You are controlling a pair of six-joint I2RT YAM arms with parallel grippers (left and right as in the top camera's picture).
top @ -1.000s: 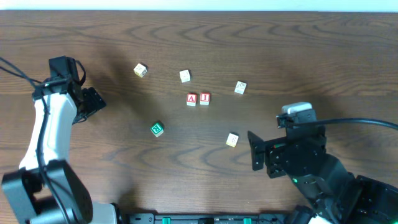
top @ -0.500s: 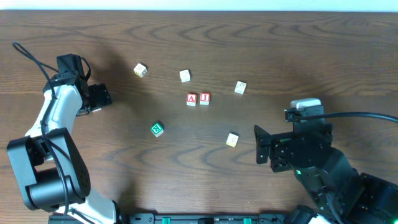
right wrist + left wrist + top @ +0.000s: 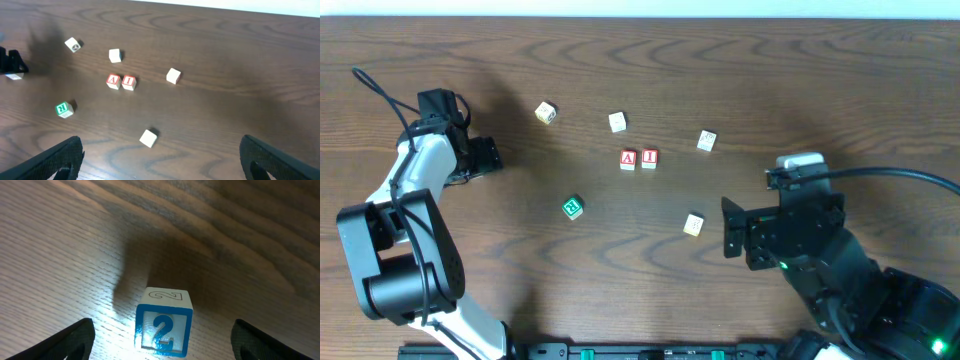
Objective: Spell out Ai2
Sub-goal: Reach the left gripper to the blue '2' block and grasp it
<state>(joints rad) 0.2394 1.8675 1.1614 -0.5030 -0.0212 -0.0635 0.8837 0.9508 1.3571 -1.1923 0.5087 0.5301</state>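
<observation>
A white block with a blue "2" (image 3: 164, 322) stands on the wood table between the fingers of my left gripper (image 3: 162, 342). The fingers are open wide and do not touch it. In the overhead view my left gripper (image 3: 482, 156) is at the far left and covers that block. The red "A" block (image 3: 628, 159) and the red "I" block (image 3: 649, 158) stand side by side at mid table, with a small gap between them; they also show in the right wrist view as the "A" block (image 3: 113, 81) and the "I" block (image 3: 129, 82). My right gripper (image 3: 731, 238) is open and empty at the lower right.
A green block (image 3: 572, 207) lies lower left of the red pair. Cream blocks lie scattered: one at upper left (image 3: 546, 113), one above the pair (image 3: 617, 122), one at the right (image 3: 707, 141), one near my right gripper (image 3: 693, 225).
My left gripper has shifted a little right and up, over the "2" block. My right arm drifted right, then back left. No block has moved.
</observation>
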